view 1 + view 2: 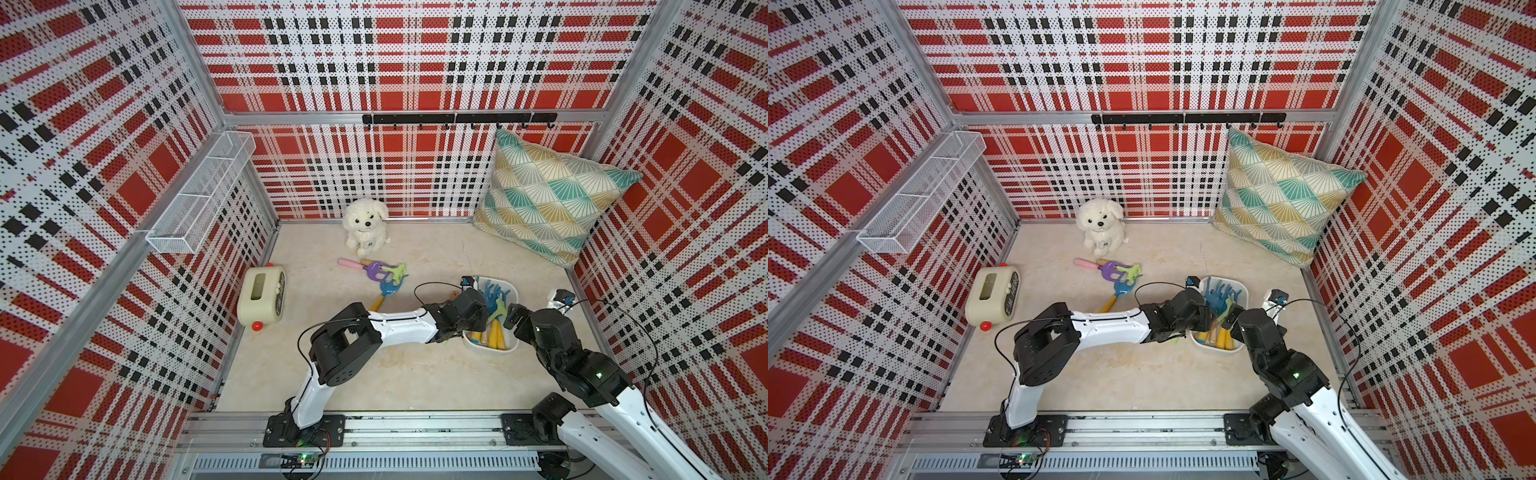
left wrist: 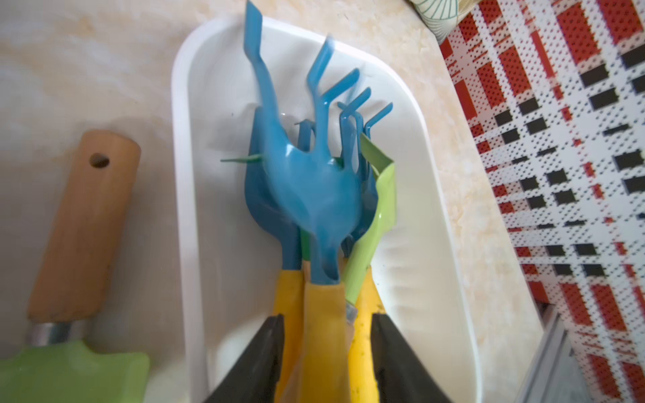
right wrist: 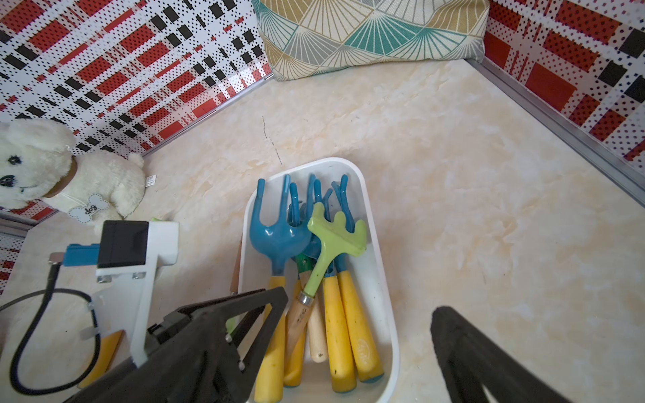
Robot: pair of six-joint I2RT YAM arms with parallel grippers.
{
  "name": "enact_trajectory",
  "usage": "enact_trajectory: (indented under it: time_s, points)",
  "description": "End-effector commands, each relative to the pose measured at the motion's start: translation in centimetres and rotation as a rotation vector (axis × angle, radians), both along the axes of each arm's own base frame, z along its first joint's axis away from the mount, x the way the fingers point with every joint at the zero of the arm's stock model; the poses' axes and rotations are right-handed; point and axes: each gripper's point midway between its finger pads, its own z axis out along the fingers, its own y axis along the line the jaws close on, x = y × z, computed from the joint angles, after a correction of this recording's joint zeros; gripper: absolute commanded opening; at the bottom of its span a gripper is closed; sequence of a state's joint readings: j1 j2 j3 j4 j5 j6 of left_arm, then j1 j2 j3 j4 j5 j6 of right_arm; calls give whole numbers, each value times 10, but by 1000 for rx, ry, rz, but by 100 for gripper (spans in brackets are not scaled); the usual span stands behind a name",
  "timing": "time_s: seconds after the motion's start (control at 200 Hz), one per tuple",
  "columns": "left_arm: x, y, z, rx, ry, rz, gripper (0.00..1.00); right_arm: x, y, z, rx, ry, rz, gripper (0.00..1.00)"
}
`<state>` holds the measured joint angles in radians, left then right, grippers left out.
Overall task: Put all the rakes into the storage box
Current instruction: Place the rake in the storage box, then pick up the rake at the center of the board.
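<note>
Half-open left hand point(image 2: 326, 317) loose around blue rake point(image 2: 314, 195) at its handle, atop pile point(image 3: 335, 335) in white storage box point(image 2: 178, 174); right hand point(image 3: 359, 303) wide, empty. Risk: snagging on lift-off, dragging rake over rim.

Glossy white plastic storage box point(image 3: 378, 279), shiny blue rake point(image 2: 314, 195) on a smooth yellow handle, matt bare-wood trowel handle point(image 2: 83, 226), woven cloth pillow point(image 3: 370, 31), fluffy plush dog point(image 3: 52, 167), polished marbled tabletop point(image 3: 453, 174).
</note>
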<state>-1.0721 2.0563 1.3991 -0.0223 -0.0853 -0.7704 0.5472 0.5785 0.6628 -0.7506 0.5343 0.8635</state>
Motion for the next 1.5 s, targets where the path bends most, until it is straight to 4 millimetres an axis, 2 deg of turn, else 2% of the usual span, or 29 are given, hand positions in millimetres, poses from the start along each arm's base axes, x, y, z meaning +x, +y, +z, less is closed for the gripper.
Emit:
enact_trajectory:
  time_s: [0.0,0.05,0.19,0.291,0.361,0.411,0.431,0.586,0.691,0.777,0.947,1.157,1.243,1.283,1.428,1.498]
  points:
    - [-2,-8,28,-47,-34,-19,61,2,1,4,19,-15,-4,100]
    - [-1,-5,37,-58,-44,-13,67,2,1,4,20,-11,-2,100]
    - [3,11,59,-65,-79,12,73,4,4,2,22,-1,10,100]
    - [15,34,69,-42,-111,57,78,6,7,2,29,3,21,100]
    - [27,54,69,-24,-118,92,84,8,12,4,39,1,40,100]
    - [36,69,70,-18,-118,115,93,9,17,5,50,-2,65,100]
    - [39,74,69,-12,-118,122,100,10,20,6,56,-4,79,100]
    - [63,109,51,85,-118,160,99,16,50,7,107,-10,233,100]
    - [73,118,33,165,-113,154,99,17,69,7,136,-4,332,100]
    - [80,118,16,241,-108,137,100,19,76,3,130,15,364,100]
    - [91,105,-16,349,-89,83,90,23,72,-6,91,57,343,100]
    - [102,82,-43,434,-84,39,78,25,68,-12,76,77,323,100]
    - [107,76,-51,450,-83,34,68,25,66,-12,74,75,317,100]
    - [110,74,-57,458,-77,33,60,25,65,-13,73,76,315,100]
    - [113,72,-71,482,-60,35,48,25,62,-14,65,80,310,100]
    - [113,73,-72,485,-57,39,37,25,62,-16,64,82,309,100]
